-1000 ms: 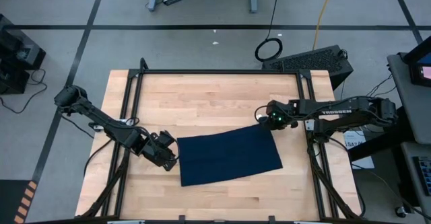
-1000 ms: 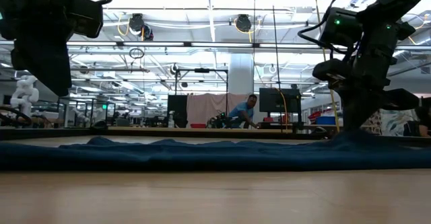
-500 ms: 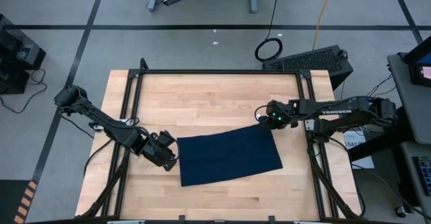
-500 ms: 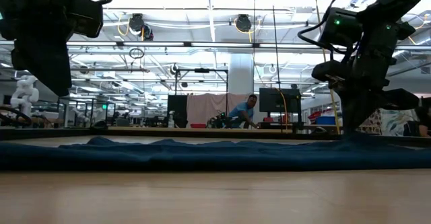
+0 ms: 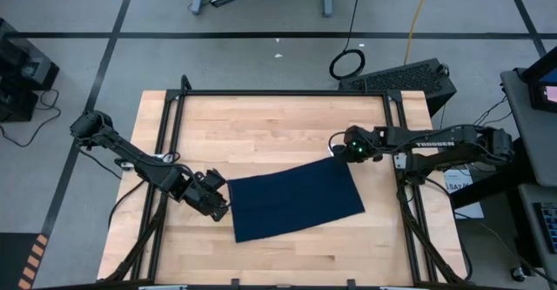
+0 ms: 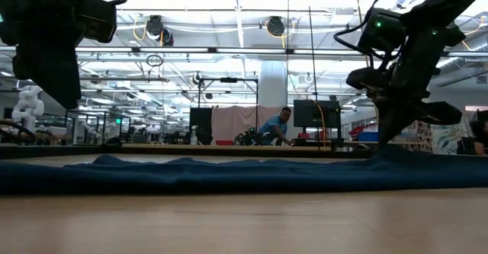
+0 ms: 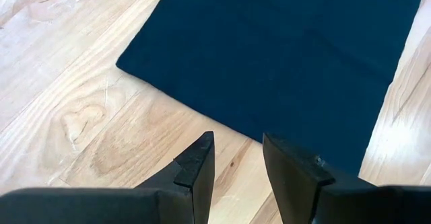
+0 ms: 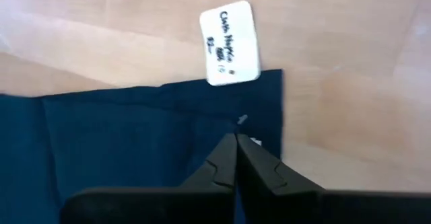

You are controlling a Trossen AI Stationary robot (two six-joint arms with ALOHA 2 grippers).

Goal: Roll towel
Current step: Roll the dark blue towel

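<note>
The dark navy towel (image 5: 296, 198) lies spread flat on the wooden table, slightly skewed, its white tag (image 8: 230, 44) sticking out at the far right corner. My right gripper (image 5: 334, 153) stands at that corner, shut, pointing steeply down, its tips on the cloth (image 8: 236, 140). My left gripper (image 5: 219, 205) hangs open just off the towel's left edge, above bare wood, nothing between its fingers (image 7: 236, 146). In the low view the towel (image 6: 229, 174) is a low flat band. My right gripper comes from above, slanting down, and its shut fingertips (image 8: 225, 153) meet on the towel just inside the far right corner (image 8: 266, 99), beside the tag. The fingers hide whether cloth is caught between them. The towel lies flat on the table, slack.
Black frame rails (image 5: 278, 92) run along the table's far edge and both sides. Bare wood (image 5: 278, 133) lies beyond the towel on the far side. A person (image 6: 274, 126) sits far off in the room behind.
My right gripper has tipped a little at the towel's far right corner, its fingertips swinging slightly toward the table's left edge. The small rise of cloth around them in the low view is still there. The rest of the towel lies as before.
</note>
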